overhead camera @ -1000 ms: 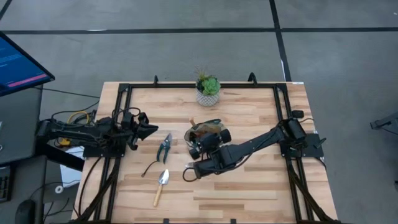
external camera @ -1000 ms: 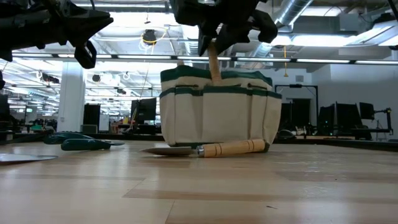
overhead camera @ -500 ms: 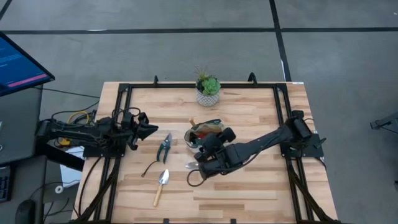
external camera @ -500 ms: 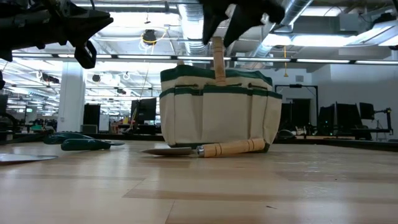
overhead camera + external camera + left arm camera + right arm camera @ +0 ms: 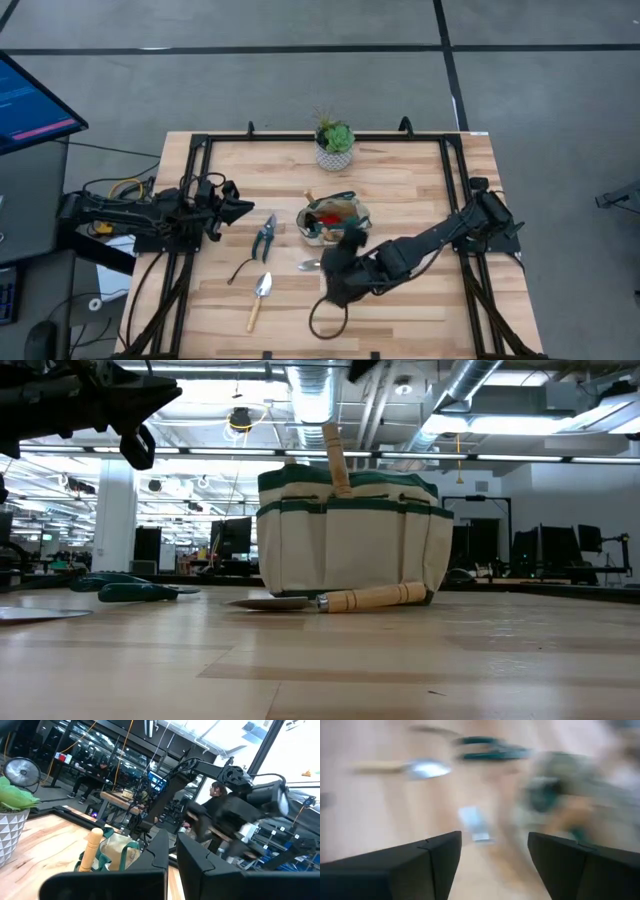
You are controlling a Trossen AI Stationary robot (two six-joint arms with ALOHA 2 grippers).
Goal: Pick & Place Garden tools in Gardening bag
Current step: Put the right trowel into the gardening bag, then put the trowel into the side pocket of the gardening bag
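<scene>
The tan gardening bag with green trim stands mid-table and also shows in the low view. A trowel's wooden handle sticks up out of it, leaning on the rim. A second trowel lies on the table against the bag's near side. Pruning shears with a thin black strap on the handle, and a third trowel lie left of the bag. My right gripper is open and empty, up above the table just near of the bag. My left gripper waits shut at the left.
A green plant in a white pot stands at the far edge behind the bag. A black frame runs round the tabletop. A cable loop hangs from the right arm. Bare wood lies right of the bag and along the near edge.
My right gripper has let go of the trowel handle it held above the bag, risen, and drawn back toward the table's near edge. The trowel stays in the bag, and its handle now leans to one side.
</scene>
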